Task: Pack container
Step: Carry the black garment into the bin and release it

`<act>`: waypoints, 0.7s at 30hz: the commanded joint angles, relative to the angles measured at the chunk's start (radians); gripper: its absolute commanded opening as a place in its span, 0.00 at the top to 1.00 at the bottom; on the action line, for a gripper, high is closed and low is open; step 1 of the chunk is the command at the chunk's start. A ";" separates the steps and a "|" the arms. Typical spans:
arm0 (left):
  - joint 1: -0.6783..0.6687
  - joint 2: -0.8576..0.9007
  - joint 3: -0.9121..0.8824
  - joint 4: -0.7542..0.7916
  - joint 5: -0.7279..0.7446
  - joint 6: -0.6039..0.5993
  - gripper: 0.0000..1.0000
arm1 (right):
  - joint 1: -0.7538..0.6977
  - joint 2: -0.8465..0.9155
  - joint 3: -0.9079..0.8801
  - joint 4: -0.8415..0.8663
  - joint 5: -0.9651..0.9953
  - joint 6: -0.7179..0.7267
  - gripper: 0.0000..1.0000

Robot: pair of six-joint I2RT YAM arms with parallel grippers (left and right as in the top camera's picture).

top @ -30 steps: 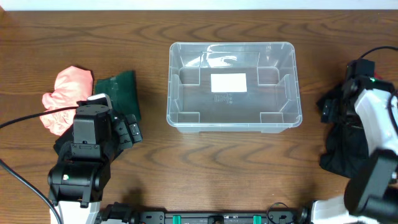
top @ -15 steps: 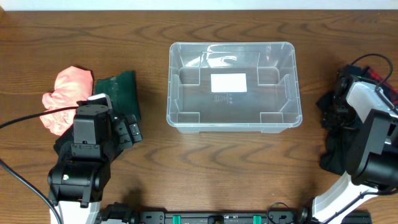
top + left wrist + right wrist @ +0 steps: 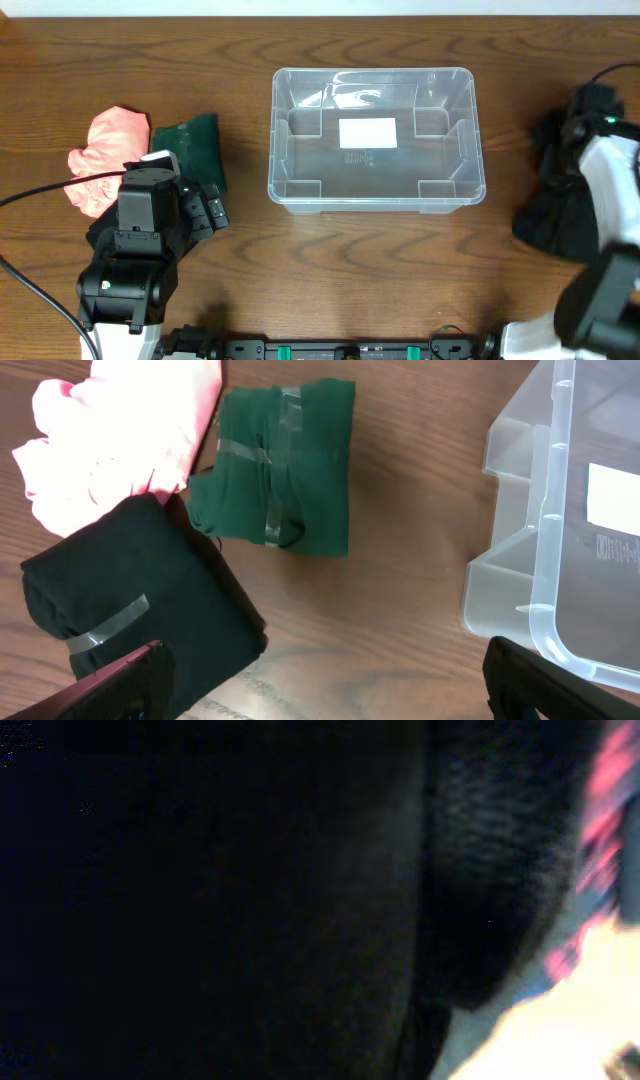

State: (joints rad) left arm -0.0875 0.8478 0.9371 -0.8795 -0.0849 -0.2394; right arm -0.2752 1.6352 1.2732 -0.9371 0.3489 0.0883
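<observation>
The container (image 3: 273,150) is a large clear plastic bin with a white label on its base, standing in the middle of the table with nothing inside; its rim (image 3: 552,560) shows at the right of the left wrist view. My left gripper (image 3: 330,695) hovers open, left of the bin. In front of it lie a folded black cloth (image 3: 130,590), a folded green cloth (image 3: 285,470) and a pink cloth (image 3: 110,450). My right gripper (image 3: 560,160) is shut, buried in a bunched black cloth (image 3: 555,215). That fabric (image 3: 250,900) fills the right wrist view and hides the fingers.
The pink cloth (image 3: 105,150) and green cloth (image 3: 190,145) lie at the table's left, beside the left arm. A black cable (image 3: 40,190) runs off to the left edge. A dark rail (image 3: 350,350) lines the front edge.
My right gripper has gone from open to shut in the black cloth, and the arm has shifted right. The cloth is more bunched. The left arm has not moved.
</observation>
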 commanded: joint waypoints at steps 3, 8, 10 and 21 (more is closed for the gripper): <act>0.004 -0.002 0.017 -0.002 -0.001 -0.006 0.02 | 0.119 -0.249 0.159 0.019 -0.130 -0.098 0.99; 0.004 -0.002 0.017 -0.002 -0.001 -0.006 0.02 | 0.341 -0.341 0.205 0.050 -0.145 -0.161 0.99; 0.004 -0.002 0.017 -0.002 -0.001 -0.006 0.02 | 0.450 -0.343 0.205 0.064 -0.144 -0.199 0.99; 0.004 -0.001 0.017 -0.017 -0.001 -0.029 0.02 | 0.827 -0.040 0.204 0.061 -0.143 -0.269 0.99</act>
State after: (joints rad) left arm -0.0875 0.8478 0.9371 -0.8890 -0.0845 -0.2443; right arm 0.5125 1.5177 1.4616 -0.8803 0.1738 -0.1486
